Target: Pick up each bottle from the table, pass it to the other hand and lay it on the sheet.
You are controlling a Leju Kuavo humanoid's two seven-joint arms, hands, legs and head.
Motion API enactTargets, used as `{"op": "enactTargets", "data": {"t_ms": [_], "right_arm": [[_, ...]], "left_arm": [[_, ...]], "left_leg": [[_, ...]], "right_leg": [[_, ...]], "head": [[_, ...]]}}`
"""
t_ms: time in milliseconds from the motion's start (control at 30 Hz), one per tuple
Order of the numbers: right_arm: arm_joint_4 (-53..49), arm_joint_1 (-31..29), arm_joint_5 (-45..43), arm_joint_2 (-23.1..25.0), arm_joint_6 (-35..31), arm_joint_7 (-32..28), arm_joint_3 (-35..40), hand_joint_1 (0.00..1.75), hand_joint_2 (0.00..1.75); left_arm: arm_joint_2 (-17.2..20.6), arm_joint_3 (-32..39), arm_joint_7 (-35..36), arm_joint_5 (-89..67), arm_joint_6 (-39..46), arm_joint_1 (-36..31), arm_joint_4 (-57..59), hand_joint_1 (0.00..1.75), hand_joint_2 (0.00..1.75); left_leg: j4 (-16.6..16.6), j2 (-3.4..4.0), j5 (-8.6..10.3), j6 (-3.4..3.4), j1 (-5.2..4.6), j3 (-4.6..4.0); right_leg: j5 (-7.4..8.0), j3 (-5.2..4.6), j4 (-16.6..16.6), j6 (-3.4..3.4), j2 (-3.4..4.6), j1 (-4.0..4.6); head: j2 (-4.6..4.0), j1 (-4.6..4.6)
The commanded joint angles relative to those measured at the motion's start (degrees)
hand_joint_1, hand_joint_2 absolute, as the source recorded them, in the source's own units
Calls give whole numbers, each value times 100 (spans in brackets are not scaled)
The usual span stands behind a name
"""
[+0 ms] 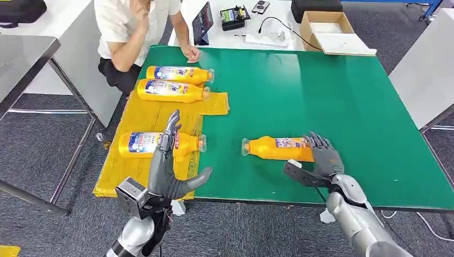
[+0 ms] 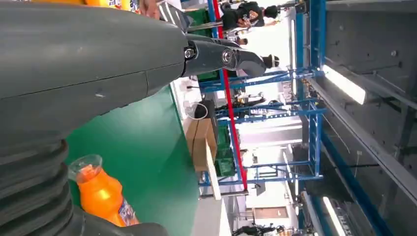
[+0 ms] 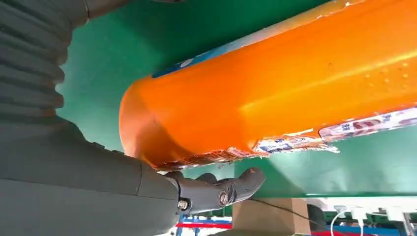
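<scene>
Four orange bottles with blue-and-white labels, all lying on their sides, three with clear caps pointing toward the right of the head view. Top bottle [image 1: 179,74] and second bottle [image 1: 172,90] lie parallel, just beside each other, at the upper left on the yellow sheet [image 1: 144,115], which covers the left end of the green table [image 1: 321,96]. Third bottle [image 1: 158,144] lies lower on the sheet, at the lower left. Fourth bottle [image 1: 277,148] lies on bare green table at lower centre, well apart from the sheet, cap toward the left; its base end is at the right.
</scene>
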Motion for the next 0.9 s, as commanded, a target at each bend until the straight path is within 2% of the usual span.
{"op": "enactTargets", "data": {"t_ms": [33,267,433,500,533,733,833,900], "right_arm": [[796,-698,613,160,-109,512,795,0,175],[487,-718,939,273,-256,860,1029,0,175],[494,-718,960,271,-241,898,1041,0,175],[487,-716,967,319,-233,1125,982,0,175],[515,-743,1005,362,-131,1205,1003,0,175],[798,-890,956,618,641,1931,824,0,175],[1237,-988,1043,742,1645,2928,744,0,175],[1246,-974,1045,766,1660,2930,746,0,175]], "left_arm": [[7,-185,0,24,-44,-328,408,0,175],[83,-161,66,-83,-99,-247,183,0,175],[77,-171,71,-86,-105,-238,176,0,175],[74,-163,106,-87,-129,-219,158,0,175],[73,-159,118,-96,-136,-210,143,0,175],[30,-177,205,-125,-241,-80,23,0,175],[-100,-163,350,-155,-267,-241,347,0,175],[-151,-172,391,-139,-291,-313,352,0,175]], "left_leg": [[-3,16,-1,10,-3,14],[-7,23,-4,10,-3,20],[-3,12,-3,9,-3,12],[-5,16,-6,12,-2,18],[-2,6,0,6,-2,0],[-4,20,-5,9,-3,11],[-5,9,-1,7,-1,11],[-7,6,1,10,-2,18]], "right_leg": [[1,11,-2,-13,1,2],[1,16,-4,-11,7,2],[-1,13,0,-6,1,1],[-2,19,-3,-10,1,3],[2,3,1,-1,0,0],[1,11,0,-9,9,1],[2,13,-2,-5,1,2],[1,20,-5,-8,-7,3]], "head": [[0,2],[0,2],[0,2],[0,0],[0,2],[0,0],[0,2],[0,2]]}}
